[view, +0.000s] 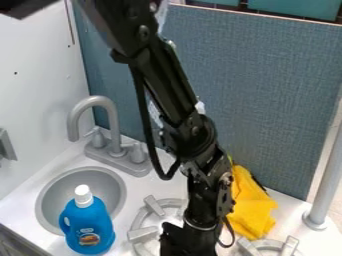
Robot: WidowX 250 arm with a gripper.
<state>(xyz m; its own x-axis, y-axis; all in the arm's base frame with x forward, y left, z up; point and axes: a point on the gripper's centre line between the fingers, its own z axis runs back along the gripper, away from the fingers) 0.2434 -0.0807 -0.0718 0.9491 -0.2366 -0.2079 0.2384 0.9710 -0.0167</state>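
White counter (157, 184) with grey sink (124, 187) and burners (143, 233), blue-grey panel (274, 100) behind, yellow cloth (254, 207) near pincer (188, 244), cannot tell if clenched

Blue bottle (89, 231), white cap (83, 195); yellow cloth (252, 207); grey sink (57, 192), grey faucet (110, 120); plain white counter (27, 207)

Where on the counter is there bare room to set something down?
Bare counter shows between the faucet and sink-side burner, and between the yellow cloth and grey post. Crowded: around the arm, between that burner and the cloth, and where the blue bottle overlaps the sink.
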